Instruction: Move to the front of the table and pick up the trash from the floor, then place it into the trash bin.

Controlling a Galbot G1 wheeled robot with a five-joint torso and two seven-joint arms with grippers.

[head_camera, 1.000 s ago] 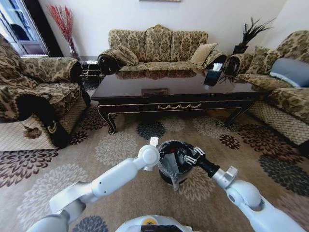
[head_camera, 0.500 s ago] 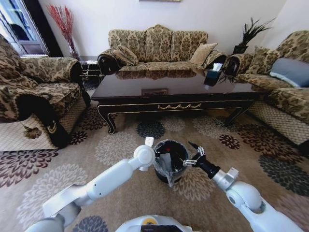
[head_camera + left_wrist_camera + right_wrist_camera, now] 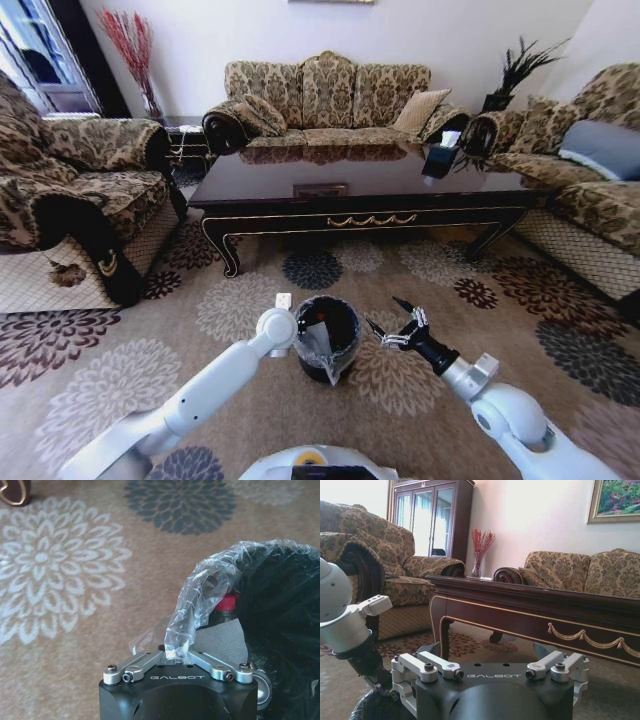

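Low in the head view's centre, our left gripper point(image 3: 175, 656) pinches the trash bin point(image 3: 325, 335)'s liner, bin upright, mouth upward. Our right gripper point(image 3: 395, 322) hovers beside it, fingers spread. The coffee table point(image 3: 360, 190) stretches crosswise behind.

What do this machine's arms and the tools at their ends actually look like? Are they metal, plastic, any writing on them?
Both arms are smooth, rounded, glossy white-grey tubes with ball-like joints. Each narrows to a black wrist section. The left tool and the right tool have a black block body with GALBOT printed in pale letters, carrying thin silver metal linkage bars fixed with small screws. No loose cables show.
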